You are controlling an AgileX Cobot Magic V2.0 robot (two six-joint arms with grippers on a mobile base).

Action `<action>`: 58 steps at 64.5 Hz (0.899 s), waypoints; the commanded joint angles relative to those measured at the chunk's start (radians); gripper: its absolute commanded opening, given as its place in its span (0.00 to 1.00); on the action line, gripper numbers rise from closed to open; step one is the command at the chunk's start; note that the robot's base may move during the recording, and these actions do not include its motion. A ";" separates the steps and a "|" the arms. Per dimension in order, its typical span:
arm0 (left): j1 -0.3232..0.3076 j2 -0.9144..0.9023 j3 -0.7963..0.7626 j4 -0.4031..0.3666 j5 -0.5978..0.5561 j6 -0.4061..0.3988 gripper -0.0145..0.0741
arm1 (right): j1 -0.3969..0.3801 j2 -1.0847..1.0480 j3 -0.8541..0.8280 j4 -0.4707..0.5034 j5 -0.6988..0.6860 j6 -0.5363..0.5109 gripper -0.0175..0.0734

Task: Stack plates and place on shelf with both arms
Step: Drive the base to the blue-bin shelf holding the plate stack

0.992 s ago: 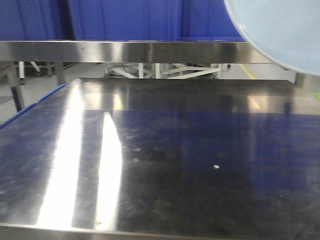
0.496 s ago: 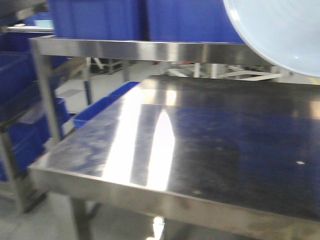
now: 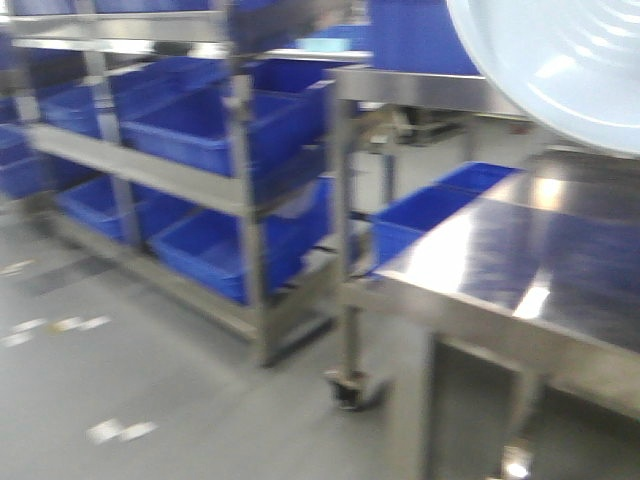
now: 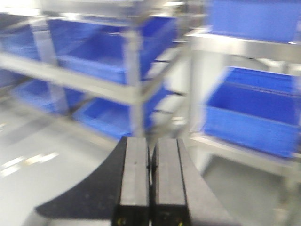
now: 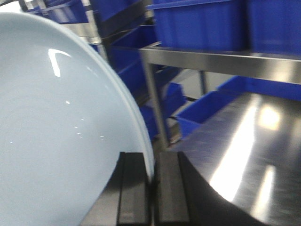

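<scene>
Status: plate (image 5: 56, 132) in right gripper (image 5: 151, 188), not on shelf (image 3: 243, 200) yet.
We have the right gripper clamped on the plate's rim, holding it on edge, aloft by the steel tabletop (image 3: 560, 270); we can't tell if it's one plate or a stack of two. Left gripper (image 4: 150, 188) is closed on nothing. Shelf with blue crates (image 3: 220, 130) sits well apart, so carry and set-down are left.

Front cam faces fwd at shelf (image 3: 180, 178) & table (image 3: 560, 270) corner, mid-range; wrist cams peer past left gripper (image 4: 150, 146) (same shelf) & right gripper (image 5: 153, 160), v. close on plate (image 5: 56, 132), same table.
</scene>
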 commanded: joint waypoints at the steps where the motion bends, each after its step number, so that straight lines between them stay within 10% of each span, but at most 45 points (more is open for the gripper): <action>1: 0.001 0.005 -0.027 -0.008 -0.082 -0.006 0.26 | -0.003 -0.001 -0.032 -0.001 -0.102 -0.001 0.25; 58: 0.001 0.005 -0.027 -0.008 -0.082 -0.006 0.26 | -0.003 -0.001 -0.032 -0.001 -0.102 -0.001 0.25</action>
